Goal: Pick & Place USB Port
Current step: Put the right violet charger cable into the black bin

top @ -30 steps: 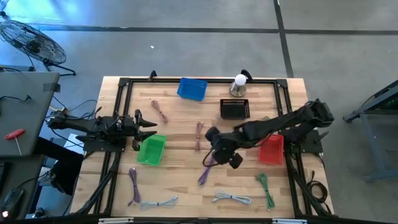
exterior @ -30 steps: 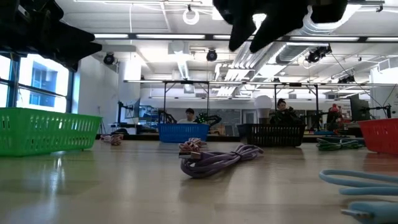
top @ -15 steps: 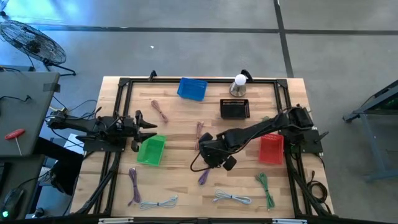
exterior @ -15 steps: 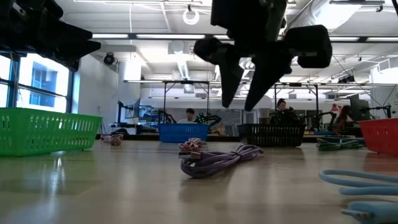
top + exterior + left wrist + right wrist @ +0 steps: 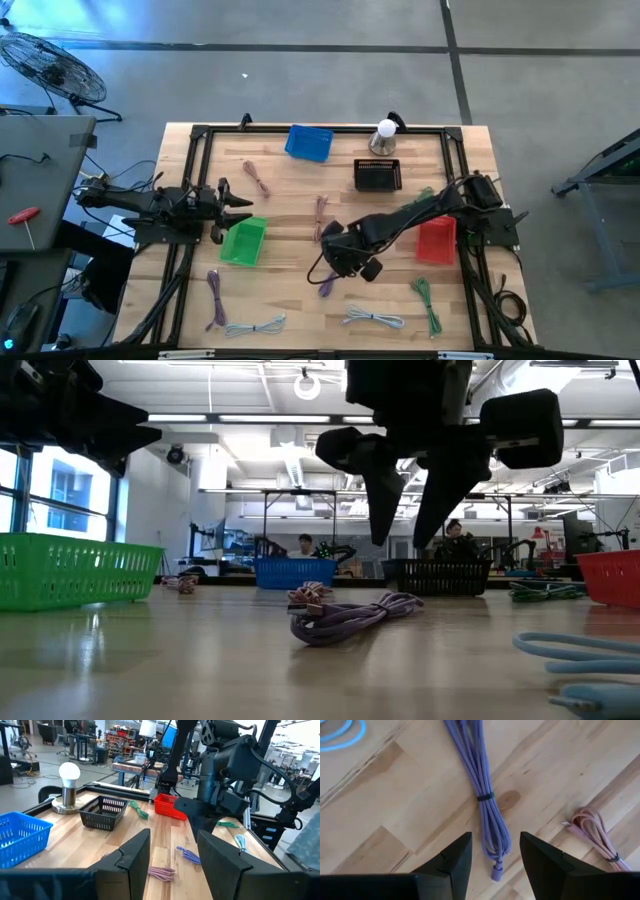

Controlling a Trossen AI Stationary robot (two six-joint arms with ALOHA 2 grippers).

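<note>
- My right gripper (image 5: 492,855), fingers partly open and empty, hovers over the bundled purple cable (image 5: 485,802).
- My left gripper (image 5: 235,205), jaws parted, waits beside the green basket (image 5: 243,242).

Blue basket (image 5: 20,837), black basket (image 5: 104,811), lamp (image 5: 68,787), red basket (image 5: 169,804)

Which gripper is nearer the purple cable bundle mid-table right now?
Right. The right gripper hangs open directly above the purple cable bundle; the left gripper waits at the table's left edge by the green basket.
</note>
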